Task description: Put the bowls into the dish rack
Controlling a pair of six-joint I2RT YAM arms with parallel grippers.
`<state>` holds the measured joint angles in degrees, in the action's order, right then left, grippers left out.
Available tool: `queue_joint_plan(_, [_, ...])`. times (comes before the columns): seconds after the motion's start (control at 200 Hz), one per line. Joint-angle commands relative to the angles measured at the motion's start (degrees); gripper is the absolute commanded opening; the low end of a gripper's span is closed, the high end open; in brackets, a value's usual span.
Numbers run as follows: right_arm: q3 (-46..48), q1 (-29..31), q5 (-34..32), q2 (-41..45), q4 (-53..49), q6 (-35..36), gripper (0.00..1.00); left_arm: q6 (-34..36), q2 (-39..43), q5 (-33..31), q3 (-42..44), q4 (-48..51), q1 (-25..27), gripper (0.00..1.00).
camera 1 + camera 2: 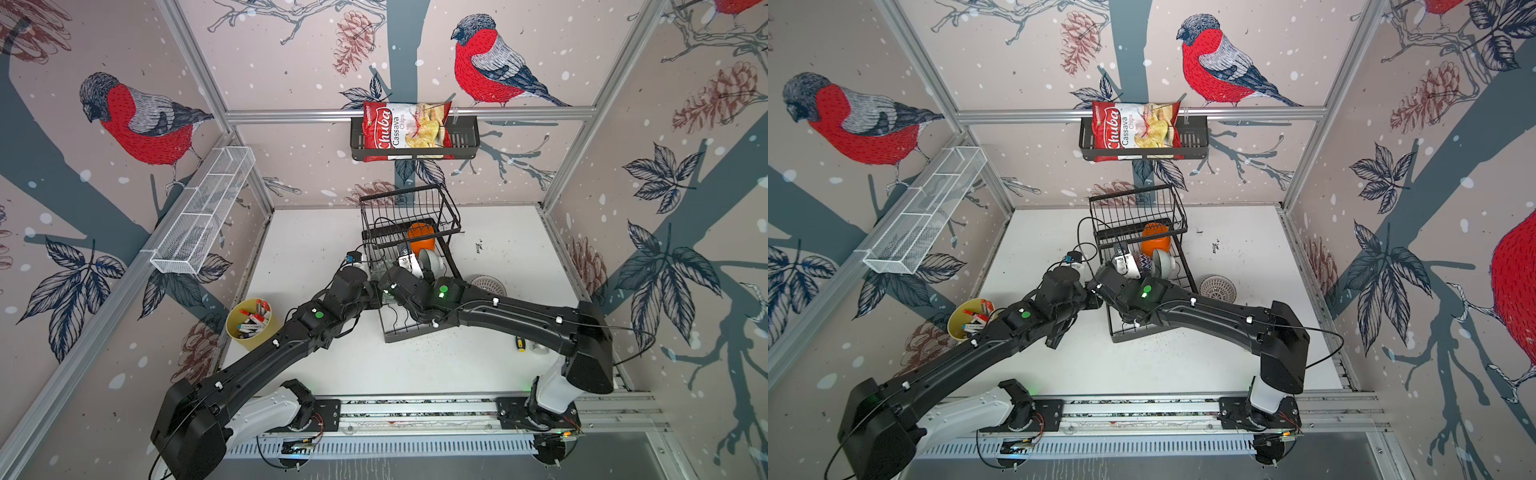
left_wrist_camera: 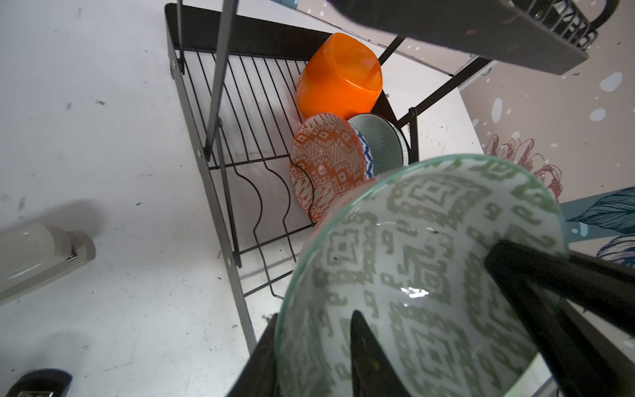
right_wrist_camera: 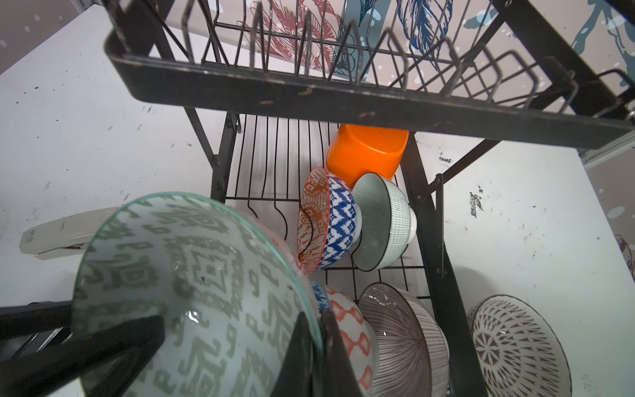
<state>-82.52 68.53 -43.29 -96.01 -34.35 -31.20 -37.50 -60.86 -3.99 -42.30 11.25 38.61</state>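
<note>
So, green-patterned bowl (image 3: pixel 192 275) over the dish rack (image 3: pixel 426 213)

It's tilted on edge over the base tray. Right gripper (image 3: pixel 314 319) is clenched on its rim. Left gripper (image 2: pixel 314 330) straddles the rim too, can't tell if it's actually gripping. Orange bowl (image 3: pixel 366 154) sits under the raised basket.

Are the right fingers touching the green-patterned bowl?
Touching. The right wrist view shows the right fingers pinching the green-patterned bowl at its rim, one inside, one outside.
</note>
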Motion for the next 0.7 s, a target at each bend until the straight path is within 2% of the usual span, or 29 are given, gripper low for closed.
queue_joint_plan(0.0, [-0.71, 0.24, -1.66, -0.32, 1.92, 0.7, 0.0, 0.3, 0.18, -0.1, 0.36, -1.66, 0.02, 0.29])
queue_joint_plan(0.205, [-0.56, 0.37, -1.66, -0.8, 2.05, 0.77, 0.0, 0.23, -0.21, 0.27, 0.59, -2.24, -0.02, 0.18])
queue_joint_plan(0.515, [-0.18, 0.9, -1.63, -0.89, 2.27, 0.69, 0.0, 0.32, -0.77, 1.0, 0.99, -3.25, -0.09, 0.09])
queue_joint_plan(0.655, [-0.18, 0.9, -1.53, -1.17, 2.44, 0.79, 0.0, 0.71, -1.02, 1.4, 0.99, -3.64, -0.11, 0.0])
queue_joint_plan(0.695, [-0.18, 0.9, -1.48, -1.28, 2.53, 0.72, 0.0, 0.91, -1.1, 1.46, 1.11, -3.85, -0.13, 0.0])
